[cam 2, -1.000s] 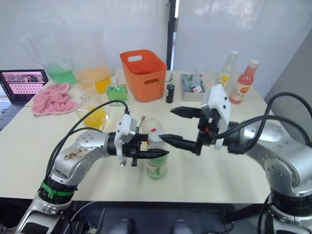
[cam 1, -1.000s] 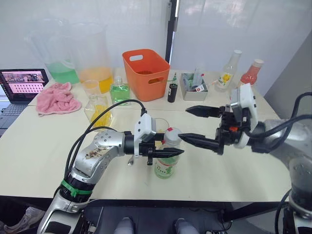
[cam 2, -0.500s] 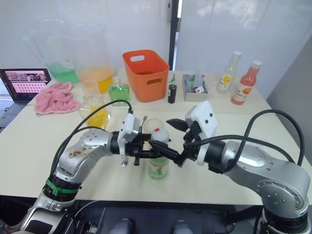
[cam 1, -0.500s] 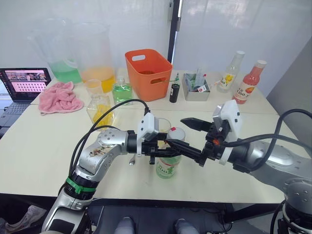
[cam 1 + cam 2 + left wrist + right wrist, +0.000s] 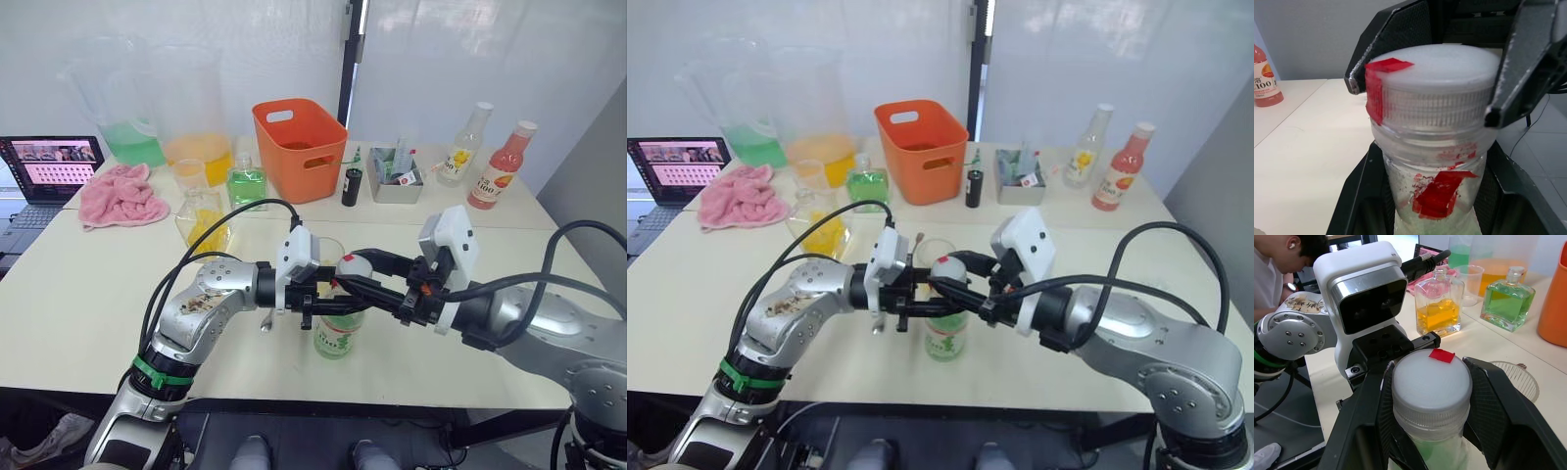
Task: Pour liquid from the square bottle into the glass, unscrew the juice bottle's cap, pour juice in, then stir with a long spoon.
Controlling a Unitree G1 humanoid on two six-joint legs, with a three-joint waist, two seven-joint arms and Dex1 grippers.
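**Operator:** Where is the bottle, and what has hold of it?

**Observer:** Your juice bottle [image 5: 336, 328] stands upright near the front edge of the white table [image 5: 78, 313], clear plastic with a green-and-white label and pale liquid inside. Your left gripper [image 5: 333, 306] comes in from the left with its black fingers clamped on the bottle's neck just under the cap. In the left wrist view the neck sits pressed between both fingers, with a scrap of red tape on it.

**Operator:** And the cap?

**Observer:** The cap [image 5: 1431, 386] is round, white and ribbed at the side, with a small red tape tab on top (the tab runs down the edge too, as your left wrist view shows). It is seated on the bottle. Your right gripper [image 5: 1431, 396] reaches in from the right, one finger on each side of the cap; the fingers [image 5: 1525, 63] touch its rim, so the jaws are closed around it.

**Operator:** What is nearby?

**Observer:** The glass [image 5: 326, 251] stands just behind the bottle, clear and straight-sided. Farther back you have the orange basket [image 5: 293, 147], a square bottle of green liquid [image 5: 246, 185], another of yellow [image 5: 203, 223], and a pink cloth [image 5: 121, 196] by the laptop [image 5: 49, 166].
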